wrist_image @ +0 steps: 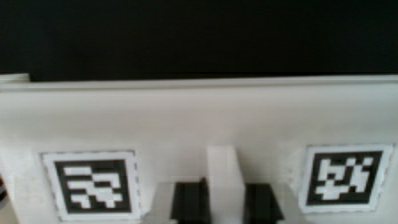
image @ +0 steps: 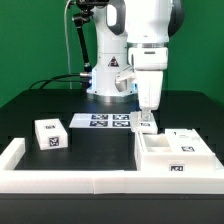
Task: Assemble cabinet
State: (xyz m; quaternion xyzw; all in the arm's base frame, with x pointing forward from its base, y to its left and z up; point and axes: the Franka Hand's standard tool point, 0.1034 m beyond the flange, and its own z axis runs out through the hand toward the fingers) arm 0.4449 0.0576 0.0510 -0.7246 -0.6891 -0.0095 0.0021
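Note:
The cabinet body (image: 182, 160) is an open white box with a tag on its front, at the exterior view's right. My gripper (image: 147, 123) points straight down at the body's far corner, on the side of the exterior view's left. In the wrist view the gripper (wrist_image: 226, 202) has its two dark fingers (wrist_image: 189, 203) pressed on either side of a thin white panel edge (wrist_image: 226, 170). Beyond it lies a white cabinet face (wrist_image: 196, 120) with two square tags. A smaller white tagged block (image: 50, 134) lies on the table at the exterior view's left, away from the gripper.
The marker board (image: 104, 121) lies flat behind the gripper, near the robot base (image: 105, 85). A low white rim (image: 70, 180) edges the front of the black table. A black cable hangs behind the arm.

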